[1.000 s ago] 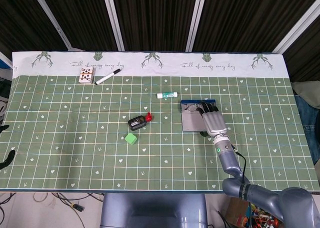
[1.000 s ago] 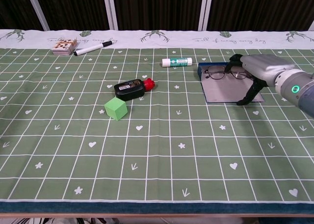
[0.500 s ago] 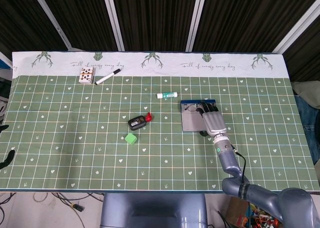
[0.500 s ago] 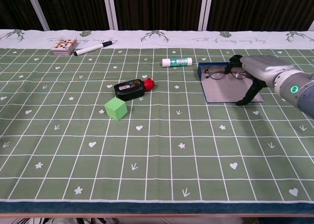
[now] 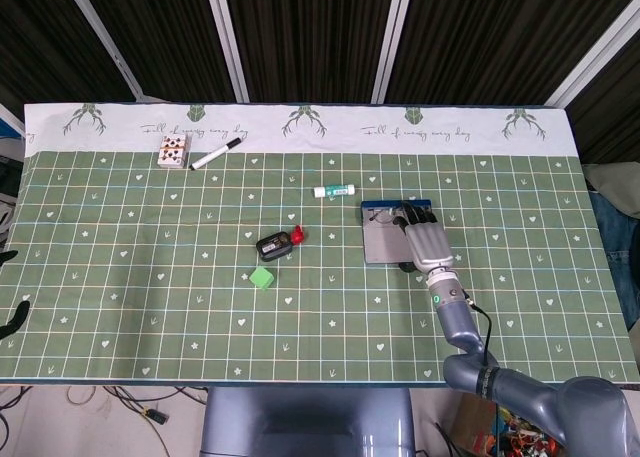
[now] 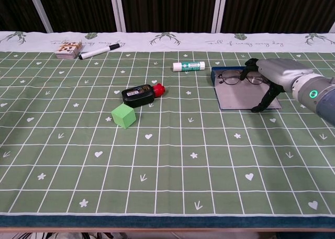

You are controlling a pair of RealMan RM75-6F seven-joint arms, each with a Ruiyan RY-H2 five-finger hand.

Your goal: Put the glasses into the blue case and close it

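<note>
Glasses: we saw the glasses (image 6: 241, 77) lying inside the open blue case (image 6: 235, 95), at its far edge, lenses side by side.
Blue case: it lay open and flat on the green tablecloth (image 6: 167, 160), its grey inner face up.
Right hand: we found the right hand (image 6: 269, 79) over the right end of the case, fingertips (image 6: 250, 64) at the right lens of the glasses, thumb down at the near edge of the case. Whether it pinched the frame, we could not tell.
Left hand: we saw only its fingers, at the left edge of the head view.
Left of the case: a glue stick (image 6: 189, 66) just beside its far corner; further left a black bottle with red cap (image 6: 142, 93) and a green cube (image 6: 123, 115).
Far left of the case: a marker (image 6: 99, 51) and a small card box (image 6: 68, 49).
</note>
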